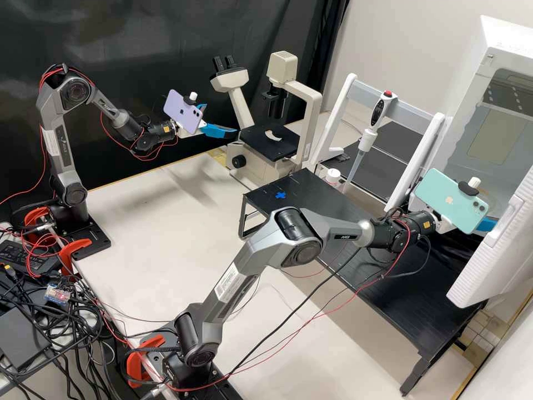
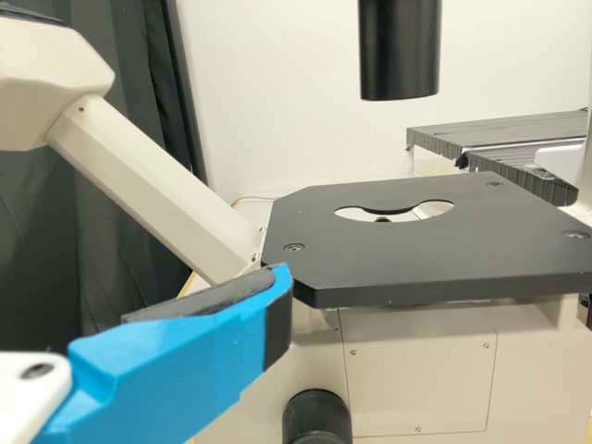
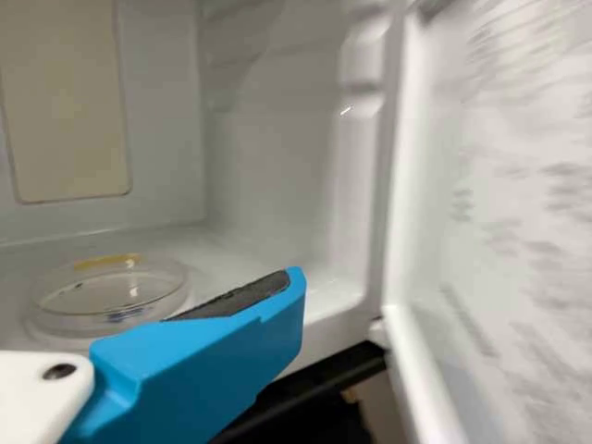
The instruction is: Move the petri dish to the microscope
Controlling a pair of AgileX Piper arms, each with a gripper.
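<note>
In the high view my left gripper stands open beside the microscope, near the left edge of its black stage. The left wrist view has the gripper with one blue finger in front of the microscope stage; no dish covers its cutout. My right gripper is at the mouth of the white chamber, partly behind the phone. In the right wrist view a clear petri dish lies on the chamber floor, beyond the gripper. One finger's dark pad is exposed there, nothing against it, and the gripper is open.
The white chamber has its door swung open beside my right gripper. A black raised table stands below that arm, with a white-lidded bottle and a pipette on a stand behind. Loose cables hang from both arms.
</note>
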